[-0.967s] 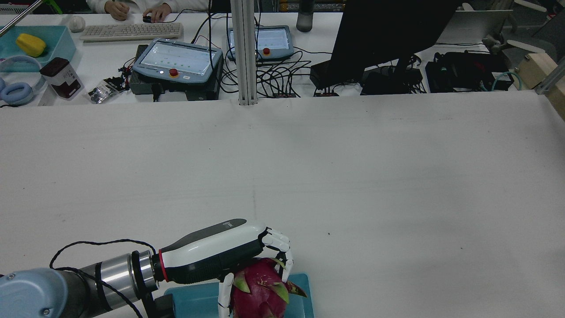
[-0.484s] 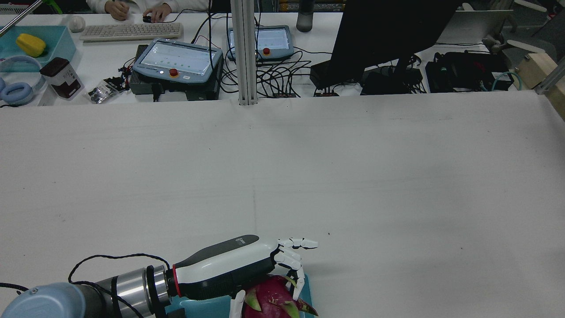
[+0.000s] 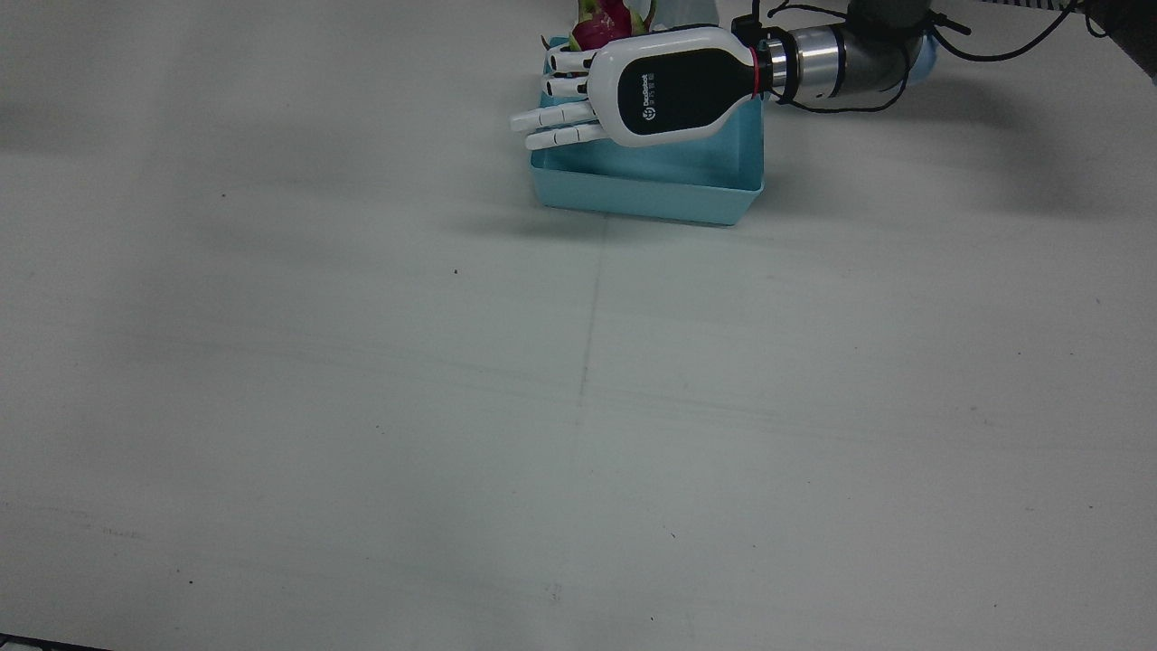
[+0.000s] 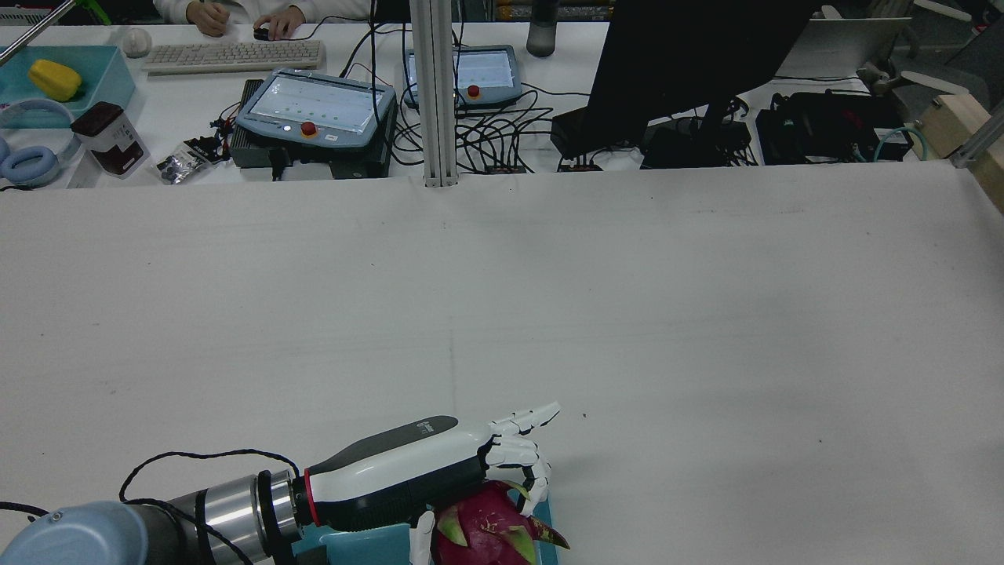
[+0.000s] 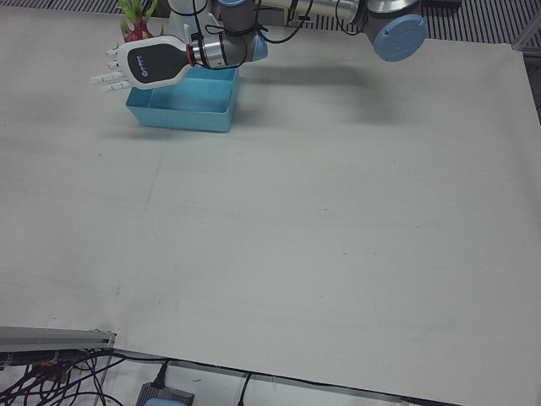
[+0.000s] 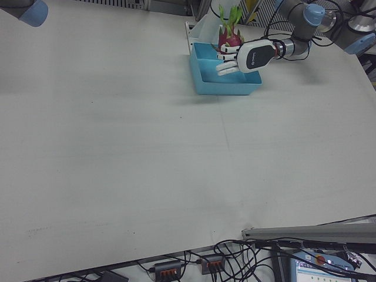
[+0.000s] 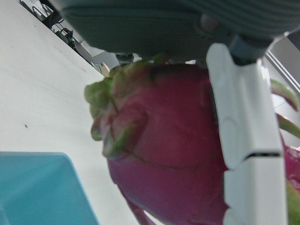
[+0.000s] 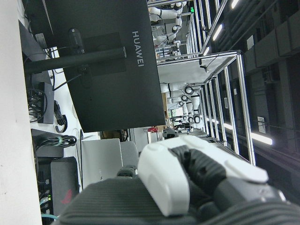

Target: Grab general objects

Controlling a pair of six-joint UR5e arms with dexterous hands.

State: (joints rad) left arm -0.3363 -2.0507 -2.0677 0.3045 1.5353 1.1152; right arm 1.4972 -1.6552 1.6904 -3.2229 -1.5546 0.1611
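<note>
1 dragon fruit (image 4: 486,535), 1 tray (image 3: 647,185), left hand (image 4: 439,463) open.

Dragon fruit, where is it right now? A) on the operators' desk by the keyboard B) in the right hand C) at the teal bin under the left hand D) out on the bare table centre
C: the dragon fruit sits at the teal bin, right under the left hand, whose thumb and curled fingers are still around it.
</note>
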